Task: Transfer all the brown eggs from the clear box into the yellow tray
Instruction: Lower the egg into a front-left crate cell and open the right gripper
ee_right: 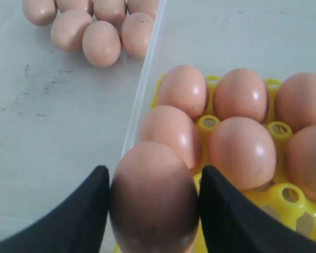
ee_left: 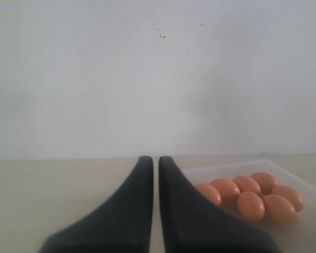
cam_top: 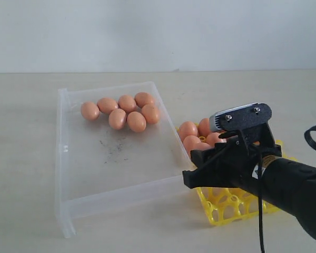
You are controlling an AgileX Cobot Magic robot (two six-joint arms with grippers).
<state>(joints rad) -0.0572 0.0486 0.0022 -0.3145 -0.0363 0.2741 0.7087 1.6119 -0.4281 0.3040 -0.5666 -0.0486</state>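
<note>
7 brown eggs [cam_top: 117, 118] lie clustered at the far end of the clear box [cam_top: 121, 197], well ahead of the right claw [ee_right: 154, 176] and across the box wall from it. We count 6 seated eggs [ee_right: 242, 153] in the yellow tray [cam_top: 226, 208], in 2 rows just beyond the claw's tips. Any others are hidden by the arm or fall outside the right wrist view. The held egg [ee_right: 154, 205] makes 1 more on its way.

By our judgement the task is about half done: the 7 in the box need moving, and this 1 needs setting down. The tray cells on the arm's side of the claw look empty in the exterior view, so there is room.

The right arm reaches in low, with its forearm sloping down toward the tray. Its claw grips the held egg by the flanks, 1 dark finger on either side, directly over the tray's edge beside the box wall. We cannot tell whether the egg touches a cup yet.

The left claw [ee_left: 155, 161] is out of the exterior view. Its own camera shows the 2 fingers drawn together with only a thin slit between them, carrying nothing, and the box eggs lie off to 1 side ahead of it.
</note>
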